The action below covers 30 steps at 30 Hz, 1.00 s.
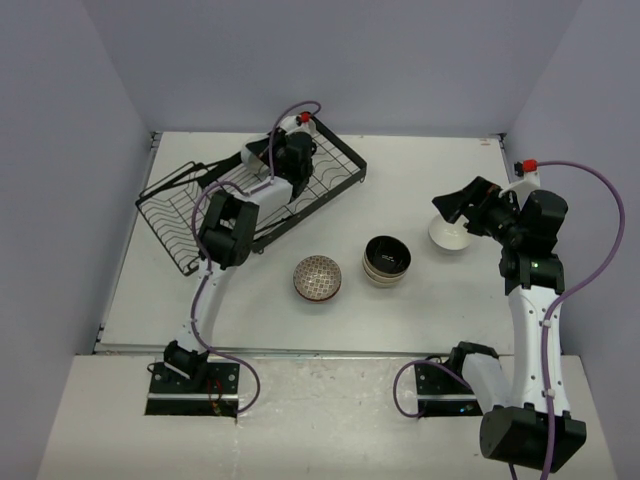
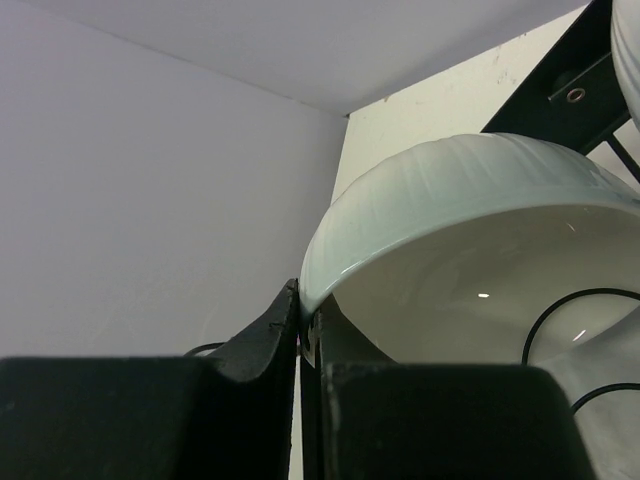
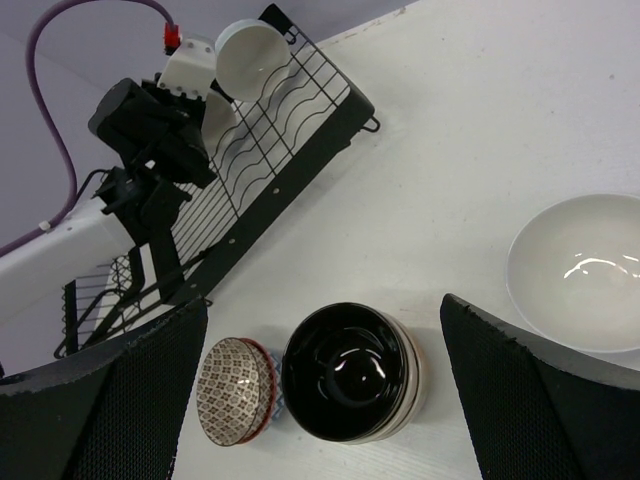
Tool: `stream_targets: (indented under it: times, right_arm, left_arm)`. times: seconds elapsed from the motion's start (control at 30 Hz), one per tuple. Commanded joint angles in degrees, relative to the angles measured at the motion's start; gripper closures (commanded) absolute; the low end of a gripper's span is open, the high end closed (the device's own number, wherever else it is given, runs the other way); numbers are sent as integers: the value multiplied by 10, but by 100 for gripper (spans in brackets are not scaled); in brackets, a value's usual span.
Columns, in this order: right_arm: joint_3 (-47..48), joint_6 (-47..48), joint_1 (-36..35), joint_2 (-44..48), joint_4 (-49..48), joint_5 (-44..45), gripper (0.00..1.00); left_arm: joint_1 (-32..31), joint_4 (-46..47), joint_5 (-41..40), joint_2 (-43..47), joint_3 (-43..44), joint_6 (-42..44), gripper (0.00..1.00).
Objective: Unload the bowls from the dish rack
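Left wrist view has the left hand (image 2: pixel 303 312) pinched shut on the rim of a pale white round ceramic bowl (image 2: pixel 470 200), one finger outside the wall and one inside. That bowl is ribbed on the outside with a faint green-blue cast, and smooth and glossy within. Behind it runs the frame of the black wire dish rack (image 2: pixel 572 92). The curved side of a second white bowl (image 2: pixel 627 40) cuts in at the upper right corner. From overhead, the rack lies askew at the far left of the white bench (image 1: pixel 400 170), and the left arm reaches over it to its far end, where the held bowl sits tilted among the wires.

The right hand (image 3: pixel 322 303) is spread wide, gripping nothing, and hovers above the bench. Just beside it sits a plain white bowl (image 3: pixel 590 270), upright and shiny inside. Left of that is a tan banded bowl with a glossy black inside (image 3: pixel 350 372), seemingly stacked on another. Next comes a small bowl with a red-and-white patterned inside (image 3: pixel 235 385), the two a clear gap apart. All three stand on the bench outside the rack.
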<state>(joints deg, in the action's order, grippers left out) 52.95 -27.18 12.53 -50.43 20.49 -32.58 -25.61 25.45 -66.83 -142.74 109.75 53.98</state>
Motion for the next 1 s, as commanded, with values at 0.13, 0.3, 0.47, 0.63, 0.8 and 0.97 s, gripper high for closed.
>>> stream_targets:
  times: [0.13,0.3,0.47,0.63,0.8,0.97]
  right_arm:
    - [-8,-2,-1,10,-24,-9,1]
    - [-8,-2,-1,10,-24,-11,1]
    - [-8,-1,-1,10,-25,-12,1]
    - [-8,-1,-1,10,-25,-13,1]
    - [-8,-1,-1,10,-25,-14,1]
    - [-9,-1,-1,11,-26,-14,1]
  left_arm:
    - [-18,120,44,74,30,-5,100]
    - [-37,130,75,55,15,60,100]
    - [-47,196,88,43,-30,199,100]
    - [-45,264,122,54,-89,293,100]
    - [-44,207,125,78,-72,247,100]
    - [-41,139,136,89,-54,179,100]
